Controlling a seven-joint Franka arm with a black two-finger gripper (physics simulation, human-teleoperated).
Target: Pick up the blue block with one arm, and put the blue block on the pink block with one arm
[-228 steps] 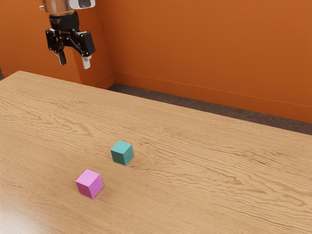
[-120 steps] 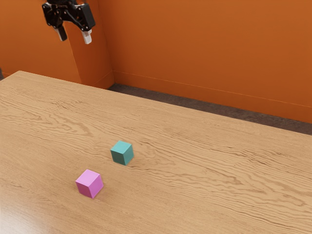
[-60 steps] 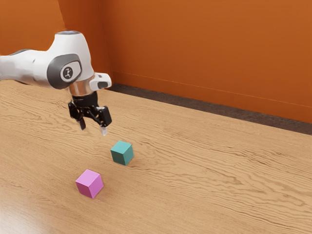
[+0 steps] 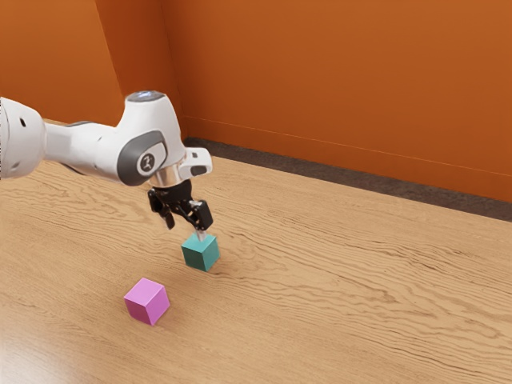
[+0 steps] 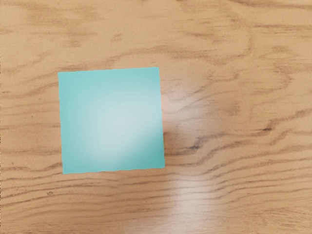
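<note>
Half a second earlier the gripper (image 4: 186, 224) had hung over bare table (image 4: 360, 264), up and toward the exterior view's left of the blue block (image 4: 200, 251). It had since come down and toward the exterior view's right, so that it stood just above that block. A second before, it had been high against the orange wall (image 4: 336, 72). Neither block had moved: the blue one, teal in shade, lay flat on the table, with the pink block (image 4: 146, 302) near it, apart and closer to the camera.

The arm (image 4: 96, 148) reached in from the exterior view's left, its wrist bent so the hand pointed downward. The fingers (image 4: 200, 218) were apart and held nothing, one tip just over the block's top edge. In the wrist view the blue block (image 5: 111, 120) showed its square top face directly under the hand, with wood grain (image 5: 234, 97) around it.
</note>
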